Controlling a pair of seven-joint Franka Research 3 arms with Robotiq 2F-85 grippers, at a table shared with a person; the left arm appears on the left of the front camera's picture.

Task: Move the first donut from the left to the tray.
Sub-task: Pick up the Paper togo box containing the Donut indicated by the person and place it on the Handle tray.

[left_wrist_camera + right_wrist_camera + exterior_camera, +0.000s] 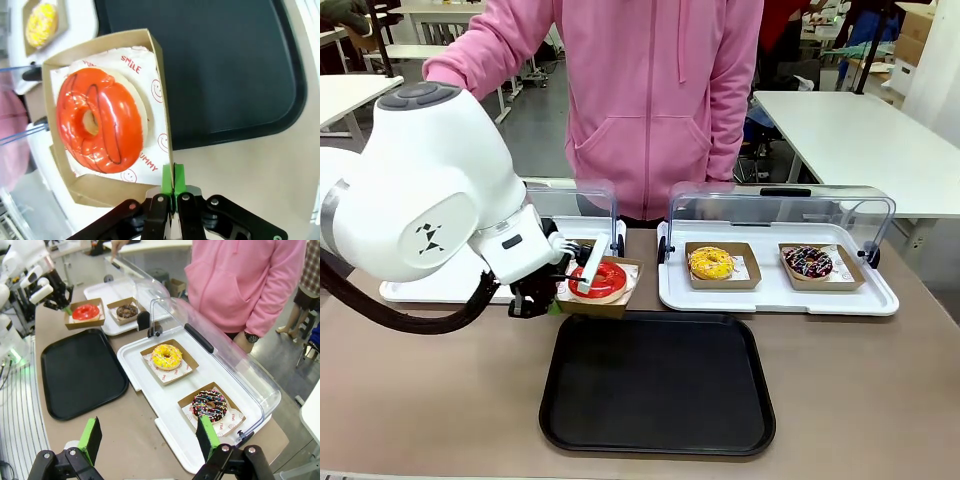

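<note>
Here, red donut (100, 120) holder edge pinched, black tray (657, 385) adjacent

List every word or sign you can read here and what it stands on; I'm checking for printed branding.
"SMILE" in red, on the white paper liner under the glossy red-glazed ring donut in its square brown cardboard holder, whose wall the left gripper pinches.
"UMMY", cut off, red, same liner's lower edge.
Red smiley faces, same liner.
Print on the liners under the yellow-glazed donut and the sprinkled chocolate donut: too small to read.
</note>
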